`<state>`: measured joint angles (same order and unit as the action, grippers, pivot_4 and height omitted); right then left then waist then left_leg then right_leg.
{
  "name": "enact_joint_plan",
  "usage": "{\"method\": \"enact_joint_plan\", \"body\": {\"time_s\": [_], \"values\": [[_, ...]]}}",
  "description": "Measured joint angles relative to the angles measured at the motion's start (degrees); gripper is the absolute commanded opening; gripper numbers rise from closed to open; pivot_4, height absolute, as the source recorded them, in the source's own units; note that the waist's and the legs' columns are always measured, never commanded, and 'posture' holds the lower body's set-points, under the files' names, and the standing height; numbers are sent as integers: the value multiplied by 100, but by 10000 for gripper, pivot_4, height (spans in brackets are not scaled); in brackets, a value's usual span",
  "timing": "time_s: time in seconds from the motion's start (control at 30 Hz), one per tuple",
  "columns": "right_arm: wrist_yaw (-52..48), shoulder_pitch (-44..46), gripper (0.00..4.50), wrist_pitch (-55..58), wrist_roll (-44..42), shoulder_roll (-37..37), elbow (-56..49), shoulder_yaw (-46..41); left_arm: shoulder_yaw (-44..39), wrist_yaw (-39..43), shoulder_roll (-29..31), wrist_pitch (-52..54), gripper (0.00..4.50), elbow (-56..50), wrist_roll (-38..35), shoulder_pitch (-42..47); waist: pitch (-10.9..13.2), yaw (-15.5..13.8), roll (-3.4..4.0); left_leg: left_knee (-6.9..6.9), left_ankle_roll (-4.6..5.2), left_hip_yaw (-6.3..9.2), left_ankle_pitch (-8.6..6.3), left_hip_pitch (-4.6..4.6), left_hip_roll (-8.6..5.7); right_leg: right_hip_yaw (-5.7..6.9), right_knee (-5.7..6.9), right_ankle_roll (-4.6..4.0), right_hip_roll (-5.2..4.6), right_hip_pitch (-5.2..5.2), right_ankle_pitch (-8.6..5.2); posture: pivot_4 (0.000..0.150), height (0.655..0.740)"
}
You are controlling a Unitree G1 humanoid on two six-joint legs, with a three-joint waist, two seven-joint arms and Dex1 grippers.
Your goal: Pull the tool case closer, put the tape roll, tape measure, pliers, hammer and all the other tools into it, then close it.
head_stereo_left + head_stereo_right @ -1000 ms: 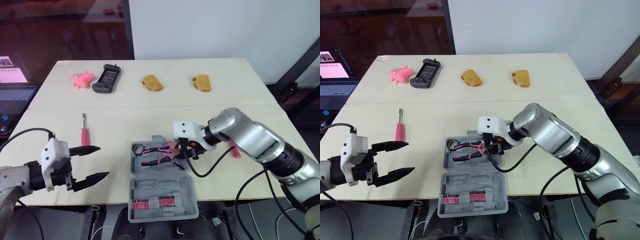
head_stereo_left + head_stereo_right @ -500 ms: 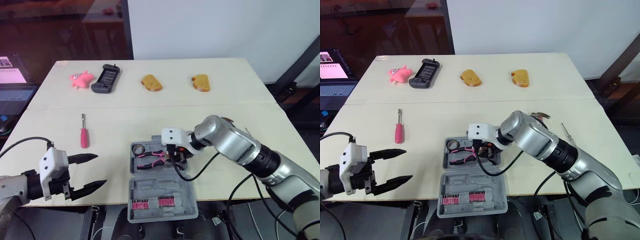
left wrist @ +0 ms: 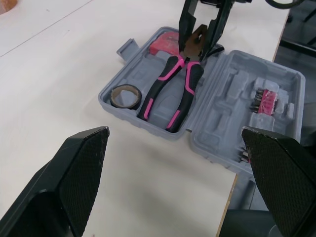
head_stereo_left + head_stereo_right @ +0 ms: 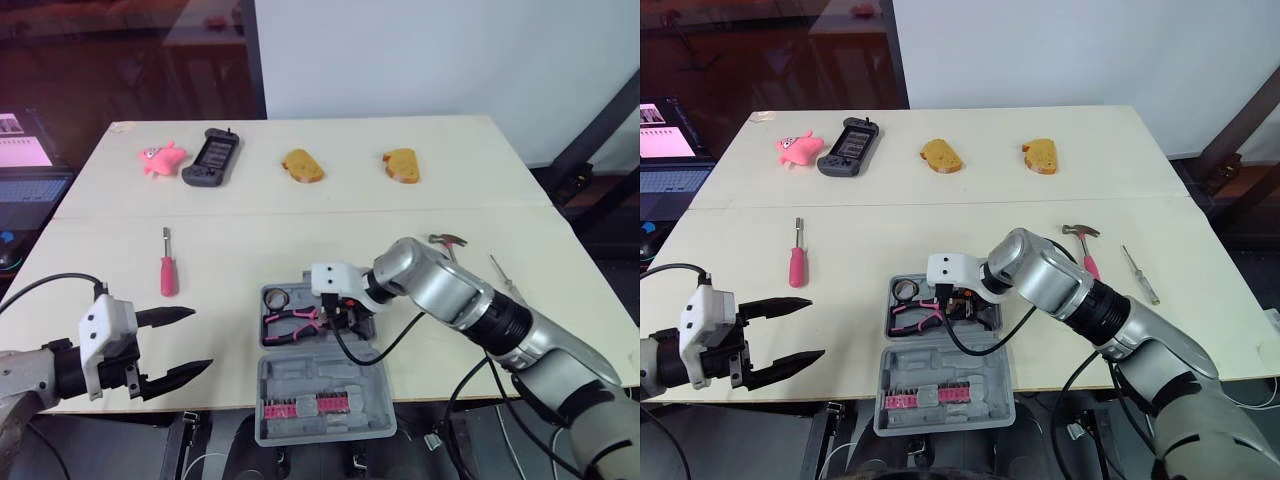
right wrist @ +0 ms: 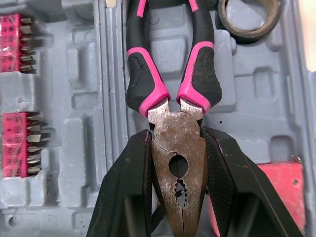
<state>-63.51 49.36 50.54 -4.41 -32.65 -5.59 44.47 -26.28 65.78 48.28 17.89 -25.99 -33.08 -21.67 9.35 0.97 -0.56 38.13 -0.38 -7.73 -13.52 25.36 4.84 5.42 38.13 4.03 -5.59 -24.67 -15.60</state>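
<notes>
Near edge, left: left gripper (image 4: 200,340) hovers over the table (image 4: 300,215), fingers spread wide, holding nothing. Tool case (image 4: 330,375) lies open at the near edge, centre. In its tray the right gripper (image 4: 340,312) pinches the pliers (image 5: 143,74) by the metal head, handles lying in the tray. Tape roll (image 5: 247,34) and red tape measure (image 5: 269,197) sit in the same tray.

Mid-table, outside the case: red screwdriver (image 4: 167,275) left, hammer (image 4: 1087,258) and thin screwdriver (image 4: 505,275) right.

Far row: pink toy (image 4: 163,158), game controller (image 4: 212,157), two bread pieces (image 4: 304,166).

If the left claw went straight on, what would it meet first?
Probably the tool case, its wall near the tape roll; the left claw is some way above the table.
</notes>
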Motion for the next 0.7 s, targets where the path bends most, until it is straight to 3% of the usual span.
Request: {"method": "enact_joint_plan", "body": {"time_s": [0.47, 0.67, 0.7], "values": [[-5, -216, 9606, -333, 308, 133, 221, -4, 26, 55, 58, -82, 45000, 10, 124, 12, -1, 18, 0, -2, -1, 0, 0, -1, 3, 1, 0, -1, 2, 0, 0, 1500, 7188], [58, -250, 39300, -388, 414, 216, 265, -16, 57, 71, 62, -93, 45000, 22, 135, 83, -1, 8, 0, -2, -1, 0, 0, 0, 2, 1, 0, 0, 1, -1, 0, 1500, 7188], [64, -250, 39300, -407, 408, 227, 265, -51, 62, 73, 62, -94, 45000, 31, 135, 104, -1, 0, 0, -2, -1, 0, 0, 0, 2, 1, 0, 0, 1, 0, 0, 1500, 7188]]}}
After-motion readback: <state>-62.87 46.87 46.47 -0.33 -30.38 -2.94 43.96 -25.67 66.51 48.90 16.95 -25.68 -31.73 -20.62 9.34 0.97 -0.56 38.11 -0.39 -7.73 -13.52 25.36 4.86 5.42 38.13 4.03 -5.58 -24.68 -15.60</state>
